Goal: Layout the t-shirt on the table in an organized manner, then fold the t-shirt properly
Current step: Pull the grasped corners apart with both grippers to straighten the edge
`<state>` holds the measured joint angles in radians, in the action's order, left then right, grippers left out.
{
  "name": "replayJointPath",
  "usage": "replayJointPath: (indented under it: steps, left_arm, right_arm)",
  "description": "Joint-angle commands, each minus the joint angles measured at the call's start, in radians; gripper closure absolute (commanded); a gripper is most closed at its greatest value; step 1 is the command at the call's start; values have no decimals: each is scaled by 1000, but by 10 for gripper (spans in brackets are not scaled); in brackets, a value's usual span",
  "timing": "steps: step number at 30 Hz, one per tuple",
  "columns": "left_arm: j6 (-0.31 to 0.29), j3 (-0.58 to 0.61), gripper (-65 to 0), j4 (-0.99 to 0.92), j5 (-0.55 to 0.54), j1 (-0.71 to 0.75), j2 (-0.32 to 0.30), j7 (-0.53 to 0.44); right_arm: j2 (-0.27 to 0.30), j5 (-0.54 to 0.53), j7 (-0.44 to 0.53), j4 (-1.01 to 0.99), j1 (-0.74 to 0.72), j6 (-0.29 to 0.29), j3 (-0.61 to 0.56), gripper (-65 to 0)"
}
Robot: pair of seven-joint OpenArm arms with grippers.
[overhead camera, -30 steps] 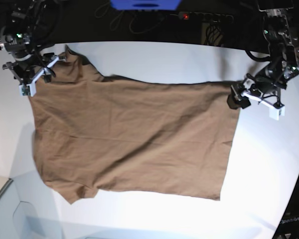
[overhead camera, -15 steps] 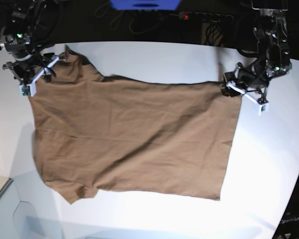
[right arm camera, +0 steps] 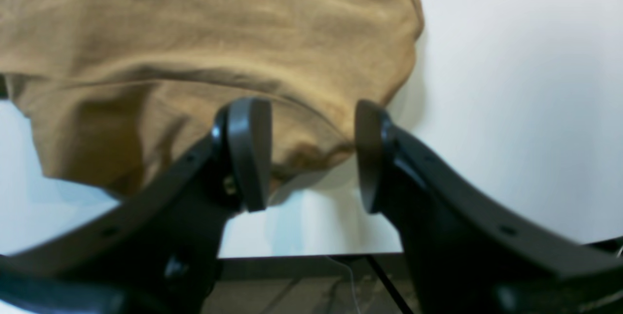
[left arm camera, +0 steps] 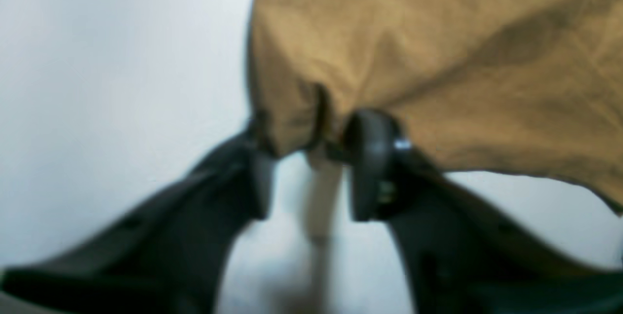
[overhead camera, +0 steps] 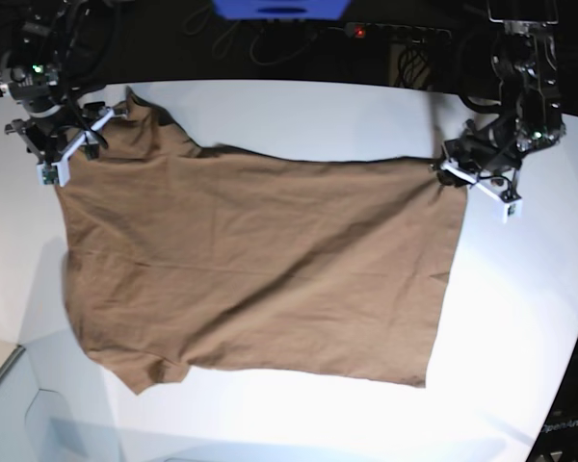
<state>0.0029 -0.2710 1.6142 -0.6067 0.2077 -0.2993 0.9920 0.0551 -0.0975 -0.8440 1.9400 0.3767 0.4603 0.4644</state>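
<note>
Left wrist view: the left hand [left arm camera: 304, 168] is closing on a bunched corner of the plain brown cotton t-shirt [left arm camera: 438, 61] between its dark fingers [left arm camera: 370, 158], with the glossy white worktop [left arm camera: 97, 85] beneath; the picture is blurred, but cloth clearly sits between the jaws.

Right wrist view: the right hand [right arm camera: 311, 153] stands parted, its jaws astride the shirt's rumpled edge without pinching it; whether either pad touches the fabric cannot be told.

Base view: the shirt [overhead camera: 260, 260] lies spread nearly flat across the middle of the worktop [overhead camera: 520, 327], one hand [overhead camera: 477, 178] at a far hem corner and the other [overhead camera: 69, 144] at the far sleeve. Laying out looks close to done, with light wrinkles left; no fold has yet been made.
</note>
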Motion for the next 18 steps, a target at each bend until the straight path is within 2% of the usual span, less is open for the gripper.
replayJointPath:
  steps: [1,5,18]
  left_arm:
    - [-2,-4,-133,11,-3,-4,-11,1]
    - [-2,-4,0,11,-3,-4,-15,5]
    - [-2,-4,-1,13,-3,-4,-11,5]
  right_arm:
    - [9,-5,21,19,-3,8,6,-285]
    - [9,-8,21,19,-3,10,6,-287]
    - [7,-9,12,9,-3,13,9,-294]
